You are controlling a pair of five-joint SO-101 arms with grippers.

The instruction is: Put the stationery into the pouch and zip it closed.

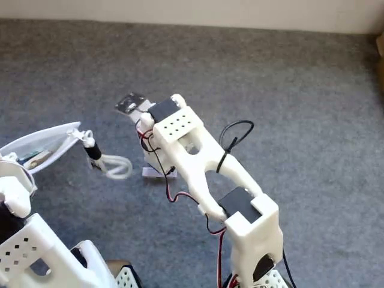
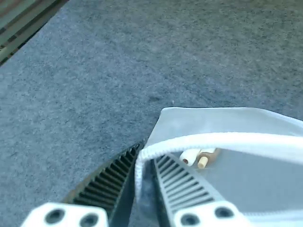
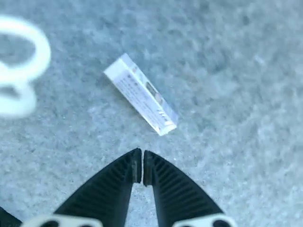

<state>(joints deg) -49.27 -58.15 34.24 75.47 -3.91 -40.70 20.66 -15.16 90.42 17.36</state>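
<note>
The left jaws are clamped tight on the rim of the white translucent fabric pouch (image 2: 227,125), holding it tilted above the grey carpeted desk (image 1: 288,90). The right jaws hang almost closed and empty over the small white rectangular eraser (image 3: 142,100), which lies flat on the desk apart from the pouch, just past the white cord loop (image 1: 115,165) trailing from the pouch. Jaws this narrow would likely press on the eraser and skid it away rather than straddle it. The cord loop could also snag. Beyond the eraser, away from the pouch, the desk offers open room, with its far border well off.
</note>
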